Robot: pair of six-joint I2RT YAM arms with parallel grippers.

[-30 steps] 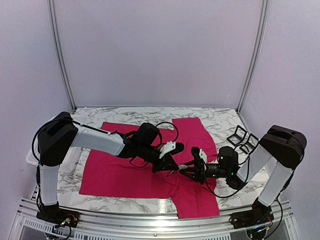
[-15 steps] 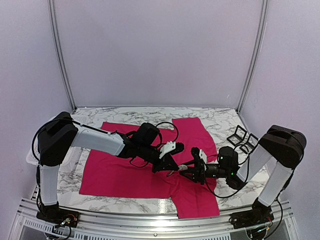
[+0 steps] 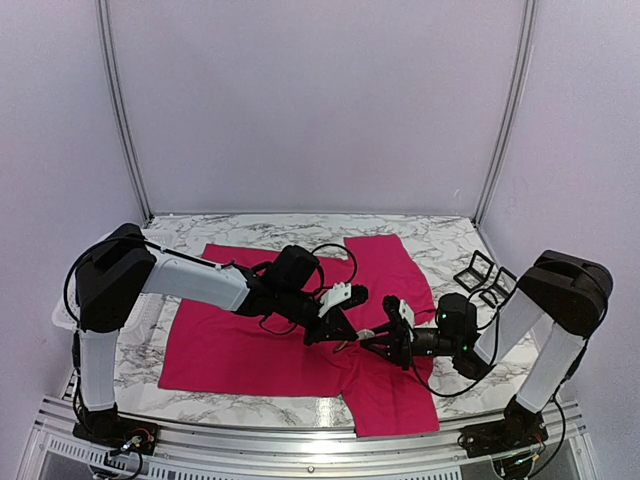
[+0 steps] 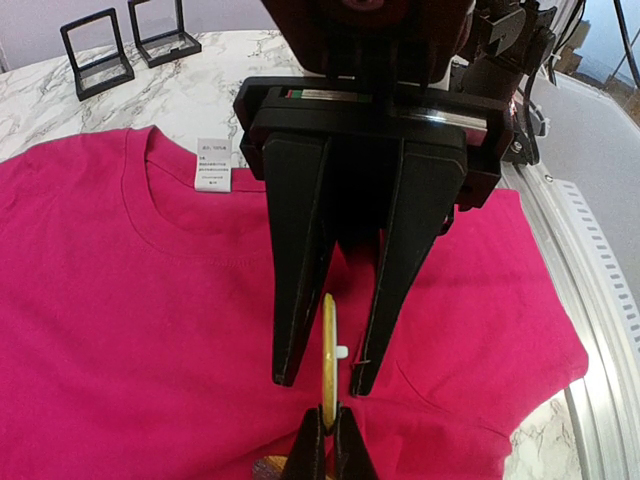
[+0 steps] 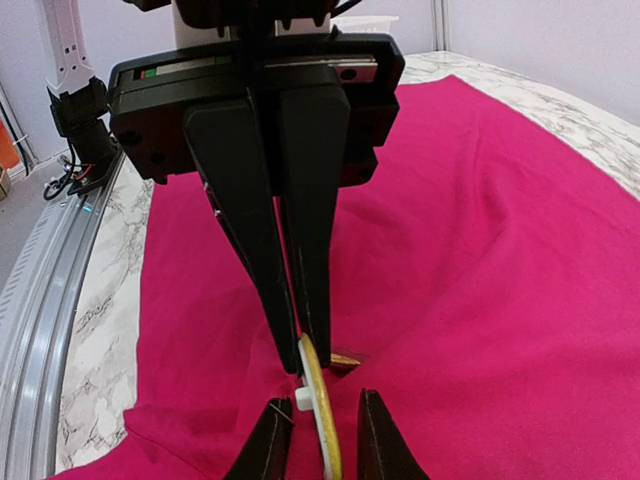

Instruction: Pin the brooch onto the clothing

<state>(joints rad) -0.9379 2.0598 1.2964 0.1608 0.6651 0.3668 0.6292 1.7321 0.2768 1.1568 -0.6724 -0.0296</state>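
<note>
The crimson-pink T-shirt (image 3: 240, 350) lies flat on the marble table, and its white neck label (image 4: 212, 165) shows. The brooch (image 4: 329, 345) is a thin gold disc held on edge just above the fabric, with a small white post on one face. My left gripper (image 4: 328, 412) is shut on the disc's rim. In the right wrist view the left gripper (image 5: 308, 365) pinches the brooch (image 5: 322, 420). My right gripper (image 5: 322, 402) is open, one finger on each side of the disc. Both grippers meet tip to tip over the shirt's near right part (image 3: 350, 340). A small gold piece (image 5: 345, 360) lies on the fabric below.
Two black frame stands (image 3: 485, 275) stand on the marble table (image 3: 440, 240) at the right, beyond the shirt. They also show in the left wrist view (image 4: 95, 50). A metal rail (image 3: 300, 445) runs along the near edge. Pale walls close in the back and sides.
The right gripper has closed slightly. The left arm, the brooch and the shirt look the same.
</note>
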